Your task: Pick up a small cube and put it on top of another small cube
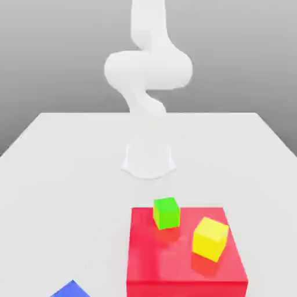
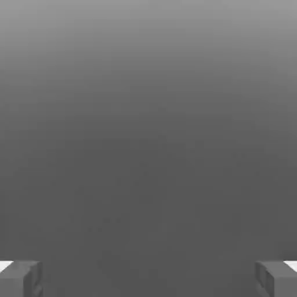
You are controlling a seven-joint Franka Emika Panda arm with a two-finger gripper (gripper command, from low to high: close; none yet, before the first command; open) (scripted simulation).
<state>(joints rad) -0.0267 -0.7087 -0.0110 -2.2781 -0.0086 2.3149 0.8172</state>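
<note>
While cubes rest, blue block (image 1: pixel 72 289) nearby — unobstructed.

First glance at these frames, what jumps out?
The big red block at the near edge of the white table, with a green cube and a yellow cube sitting apart on its top, the yellow one toward the exterior view's right. Behind it the white arm rises from its base at mid-table. A blue block pokes in at the near edge, to the exterior view's left of the red one.
</note>
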